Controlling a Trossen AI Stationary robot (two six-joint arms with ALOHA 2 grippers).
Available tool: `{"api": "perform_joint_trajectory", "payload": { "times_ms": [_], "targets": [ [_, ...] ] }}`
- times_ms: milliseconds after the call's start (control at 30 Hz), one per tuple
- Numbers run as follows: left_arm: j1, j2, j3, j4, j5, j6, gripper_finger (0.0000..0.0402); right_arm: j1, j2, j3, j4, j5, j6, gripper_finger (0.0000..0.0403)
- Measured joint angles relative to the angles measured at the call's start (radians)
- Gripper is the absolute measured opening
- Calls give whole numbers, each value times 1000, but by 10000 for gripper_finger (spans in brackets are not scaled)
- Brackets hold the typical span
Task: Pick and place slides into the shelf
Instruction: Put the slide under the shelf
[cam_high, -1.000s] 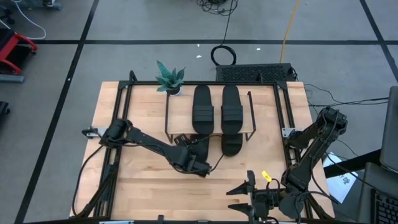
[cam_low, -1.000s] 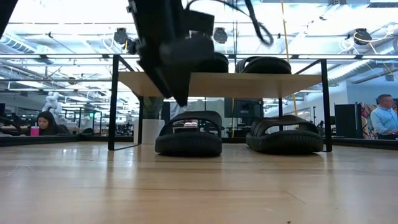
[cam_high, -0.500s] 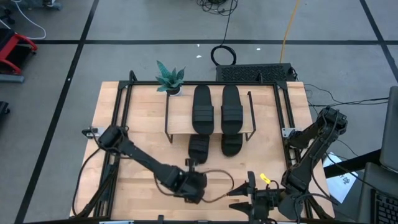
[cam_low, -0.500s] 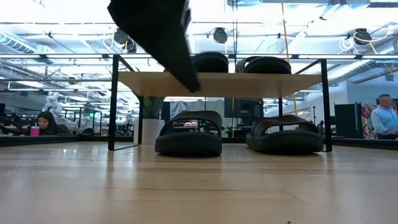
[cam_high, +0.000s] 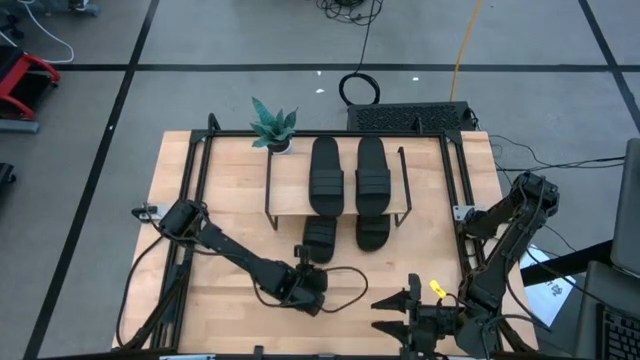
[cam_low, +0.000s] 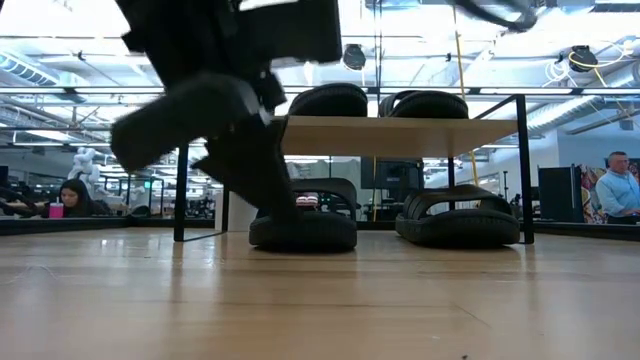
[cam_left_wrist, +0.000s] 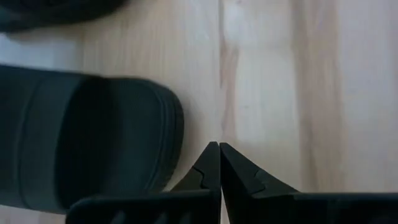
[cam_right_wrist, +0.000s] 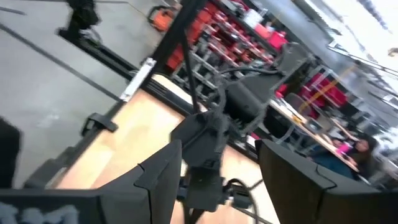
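Left claw (cam_left_wrist: 219, 149) shut, empty, low beside slide (cam_left_wrist: 87, 143); contact unclear.

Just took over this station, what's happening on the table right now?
All four slides are at the shelf: two on its top board, two on the table beneath it. The left gripper is shut and empty, just in front of the lower left slide, touching nothing. The right gripper waits open at the table's front edge. Nothing is being carried.
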Motion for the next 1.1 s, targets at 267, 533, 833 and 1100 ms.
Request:
{"api": "perform_joint_trajectory", "payload": {
  "times_ms": [267,533,833,1100],
  "targets": [
    [38,0,-45,47,34,-3,0,-2,0,0,0,11,0,203],
    [94,0,-86,89,30,-1,0,-2,0,0,0,11,0,203],
    [137,0,-97,127,17,68,0,-2,0,0,-1,11,1,203],
    [157,0,-97,144,61,132,0,-2,0,0,-21,7,14,203]
  ]
}}
